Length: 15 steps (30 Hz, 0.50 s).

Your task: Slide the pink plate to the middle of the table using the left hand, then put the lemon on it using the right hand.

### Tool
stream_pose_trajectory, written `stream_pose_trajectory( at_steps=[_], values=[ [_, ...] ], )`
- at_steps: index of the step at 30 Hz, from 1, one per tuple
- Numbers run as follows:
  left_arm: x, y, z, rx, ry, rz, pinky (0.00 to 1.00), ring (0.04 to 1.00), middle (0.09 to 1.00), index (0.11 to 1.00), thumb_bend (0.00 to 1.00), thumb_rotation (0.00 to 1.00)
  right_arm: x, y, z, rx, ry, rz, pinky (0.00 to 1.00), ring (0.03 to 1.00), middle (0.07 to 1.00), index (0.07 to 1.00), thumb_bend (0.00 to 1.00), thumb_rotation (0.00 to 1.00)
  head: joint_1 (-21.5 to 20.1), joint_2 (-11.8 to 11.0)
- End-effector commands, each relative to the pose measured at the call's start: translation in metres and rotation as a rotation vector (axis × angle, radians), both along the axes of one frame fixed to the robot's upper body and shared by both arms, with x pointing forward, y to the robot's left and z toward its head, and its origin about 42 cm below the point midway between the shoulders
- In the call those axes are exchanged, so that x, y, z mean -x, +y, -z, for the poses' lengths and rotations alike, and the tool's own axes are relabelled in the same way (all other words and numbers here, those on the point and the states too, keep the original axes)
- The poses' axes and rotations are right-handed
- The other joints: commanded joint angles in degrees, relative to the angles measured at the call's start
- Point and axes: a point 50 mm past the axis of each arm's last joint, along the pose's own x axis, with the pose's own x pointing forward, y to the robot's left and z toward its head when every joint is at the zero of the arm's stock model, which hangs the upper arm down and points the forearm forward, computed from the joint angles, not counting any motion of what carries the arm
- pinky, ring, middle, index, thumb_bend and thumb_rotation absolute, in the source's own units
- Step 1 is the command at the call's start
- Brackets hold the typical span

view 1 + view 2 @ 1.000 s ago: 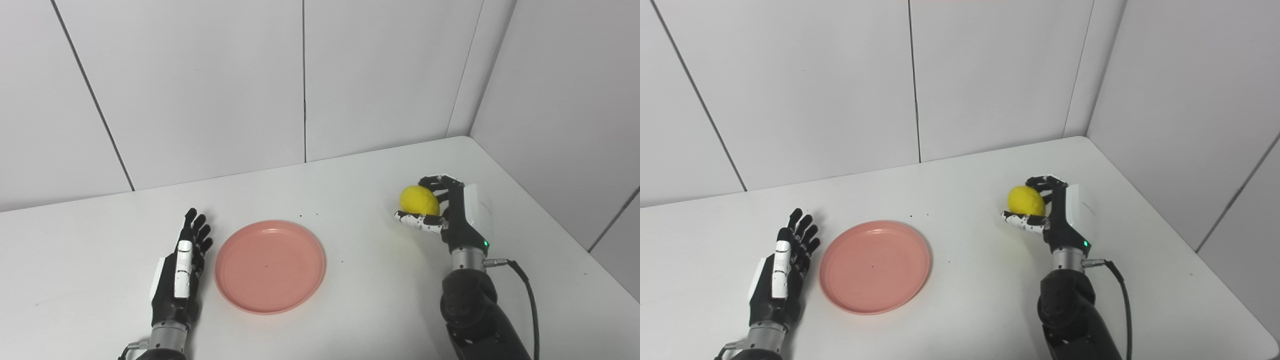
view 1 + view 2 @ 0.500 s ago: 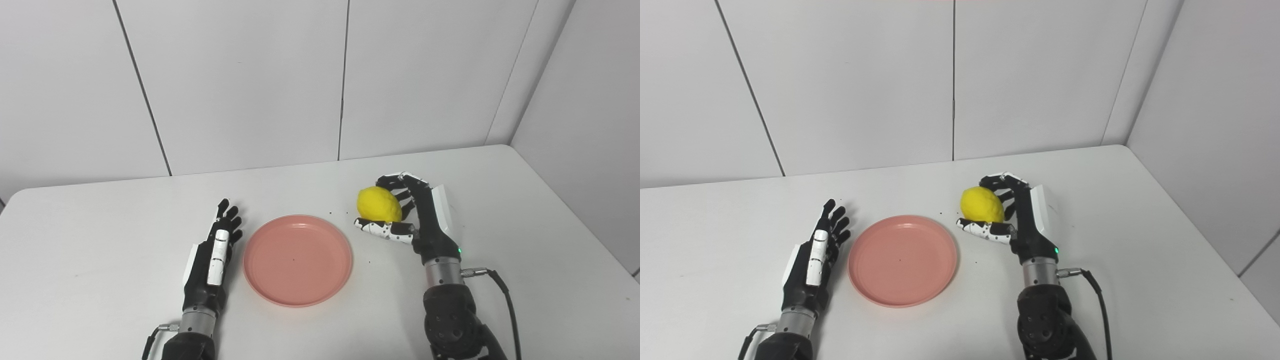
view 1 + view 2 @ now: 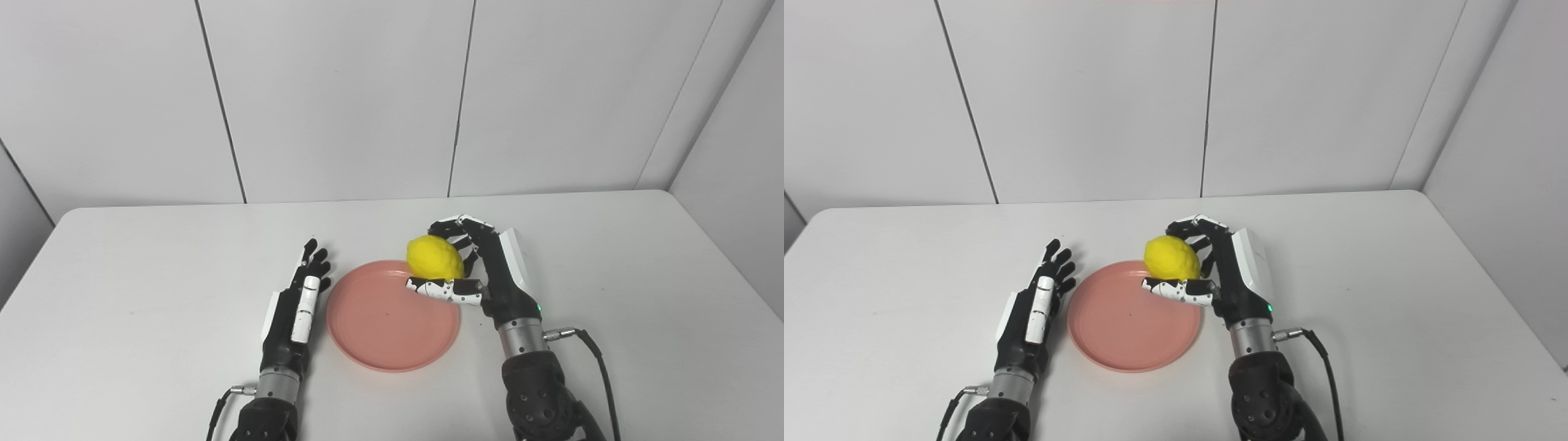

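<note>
Both forearms cut off by bottom edge. Lemon (image 3: pixel 435 258) partly covered: thumb crosses its lower side, fingers (image 3: pixel 456 226) wrap its far side. Lemon and thumb hide far-right stretch of pink plate (image 3: pixel 380 324) rim. Right hand (image 3: pixel 490 269) palm turned away, contact with lemon unseen. Left hand (image 3: pixel 294 306) palm faces plate, underside hidden; touching plate rim or just beside, cannot tell. Worktop near edge out of frame.

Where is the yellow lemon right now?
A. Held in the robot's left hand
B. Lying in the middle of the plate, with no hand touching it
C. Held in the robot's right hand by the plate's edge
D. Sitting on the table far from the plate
C: the right hand is closed around the lemon at the far right rim of the pink plate, while the left hand stands on edge and holds nothing.
</note>
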Motion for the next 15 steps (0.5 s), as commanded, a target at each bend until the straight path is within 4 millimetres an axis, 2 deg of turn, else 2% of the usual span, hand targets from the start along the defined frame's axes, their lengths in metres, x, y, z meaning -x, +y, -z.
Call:
stream_pose_trajectory(
  at_steps=[1,8,15],
  values=[
    [0.014,-0.001,0.023,-0.007,0.051,-0.019,0.92,0.946,0.963,0.964,0.63,1.0,-0.007,0.011,-0.019,-0.015,-0.098,-0.065,0.18,0.444,0.456,0.504,0.52,0.0,0.3,-0.1],
    [0.014,-0.003,0.024,-0.063,0.05,-0.024,0.93,0.95,0.962,0.964,0.63,1.0,-0.013,0.026,-0.012,0.052,-0.065,-0.118,0.19,0.444,0.449,0.508,0.52,0.0,1.5,-0.7],
    [0.013,-0.008,0.024,-0.03,0.039,-0.044,0.92,0.942,0.954,0.951,0.61,1.0,-0.02,0.036,0.004,0.125,-0.034,-0.146,0.22,0.445,0.45,0.511,0.51,0.0,1.5,-0.8]
  ],
)
